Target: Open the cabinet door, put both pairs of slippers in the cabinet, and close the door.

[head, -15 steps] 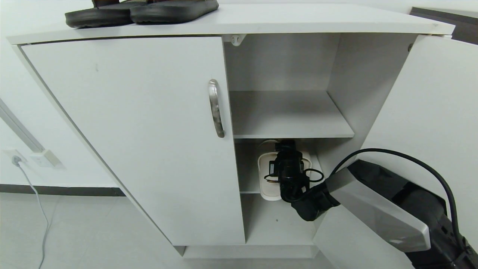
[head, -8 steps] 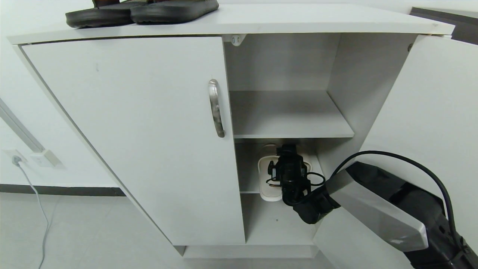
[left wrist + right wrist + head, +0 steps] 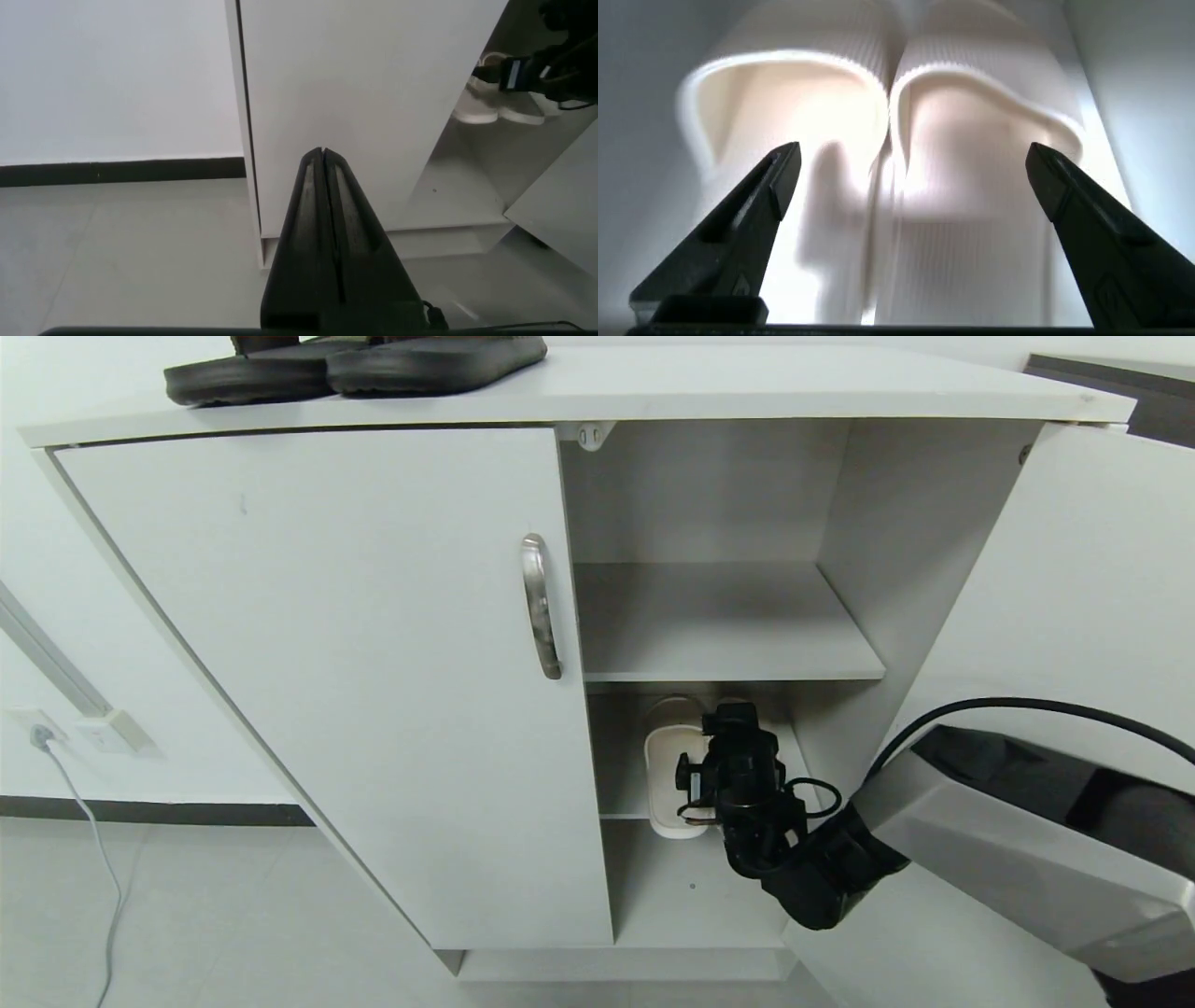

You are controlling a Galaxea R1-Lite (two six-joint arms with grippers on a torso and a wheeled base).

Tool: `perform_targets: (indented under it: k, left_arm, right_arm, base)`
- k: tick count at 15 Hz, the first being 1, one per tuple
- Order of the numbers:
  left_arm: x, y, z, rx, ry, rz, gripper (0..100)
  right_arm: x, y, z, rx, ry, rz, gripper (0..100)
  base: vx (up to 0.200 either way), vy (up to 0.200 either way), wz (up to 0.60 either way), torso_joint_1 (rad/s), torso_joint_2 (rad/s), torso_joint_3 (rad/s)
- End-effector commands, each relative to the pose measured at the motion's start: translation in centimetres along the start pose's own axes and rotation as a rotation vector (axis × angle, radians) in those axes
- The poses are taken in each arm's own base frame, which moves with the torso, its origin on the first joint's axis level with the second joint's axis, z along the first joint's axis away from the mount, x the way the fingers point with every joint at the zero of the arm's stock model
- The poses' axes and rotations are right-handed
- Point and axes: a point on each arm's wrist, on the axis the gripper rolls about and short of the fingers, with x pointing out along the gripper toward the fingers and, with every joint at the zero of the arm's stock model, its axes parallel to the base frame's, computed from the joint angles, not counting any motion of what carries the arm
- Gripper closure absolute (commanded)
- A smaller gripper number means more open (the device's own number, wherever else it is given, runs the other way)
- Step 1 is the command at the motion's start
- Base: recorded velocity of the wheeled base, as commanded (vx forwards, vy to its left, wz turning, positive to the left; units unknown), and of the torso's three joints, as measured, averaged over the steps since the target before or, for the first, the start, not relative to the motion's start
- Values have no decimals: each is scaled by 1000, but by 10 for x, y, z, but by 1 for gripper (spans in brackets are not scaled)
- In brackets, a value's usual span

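A pair of black slippers (image 3: 355,369) lies on top of the white cabinet (image 3: 747,392), at its left end. The right cabinet door (image 3: 1074,597) stands wide open; the left door (image 3: 327,663) is closed. A pair of white slippers (image 3: 665,775) (image 3: 906,187) (image 3: 495,107) rests side by side on the middle shelf inside. My right gripper (image 3: 735,717) (image 3: 913,154) is open just in front of them, holding nothing. My left gripper (image 3: 321,154) is shut and empty, well above the floor, facing the closed door.
The upper shelf (image 3: 719,625) and the bottom compartment (image 3: 691,887) hold nothing. A metal handle (image 3: 540,607) sits on the closed door. A wall socket with a cable (image 3: 37,735) is at the left. My right arm runs close along the open door.
My right arm has drawn back and down from the shelf, with the gripper open. The white slippers stay on the shelf.
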Motion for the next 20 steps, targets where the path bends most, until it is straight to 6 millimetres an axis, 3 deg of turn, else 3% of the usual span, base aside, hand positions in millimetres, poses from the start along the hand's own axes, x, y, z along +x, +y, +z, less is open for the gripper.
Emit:
perform_targets:
  k: [1, 3, 6, 16, 20]
  left_arm:
    - [0, 0, 0, -1, 2, 0, 100]
    - [0, 0, 0, 0, 2, 0, 100]
    - [0, 0, 0, -1, 2, 0, 100]
    - [0, 0, 0, -1, 2, 0, 100]
    - [0, 0, 0, -1, 2, 0, 100]
  right_arm:
    - [-33, -4, 19, 13, -1, 34, 0]
    - [-66, -12, 20, 12, 25, 66, 0]
    - [-84, -15, 20, 9, 22, 95, 0]
    - [-93, -14, 7, -11, 48, 102, 0]
    - [-93, -15, 7, -10, 45, 103, 0]
  base:
    - [0, 0, 0, 0, 0, 0]
    - [0, 0, 0, 0, 0, 0]
    - [0, 0, 0, 0, 0, 0]
    - [0, 0, 0, 0, 0, 0]
    - [-200, 0, 0, -1, 2, 6]
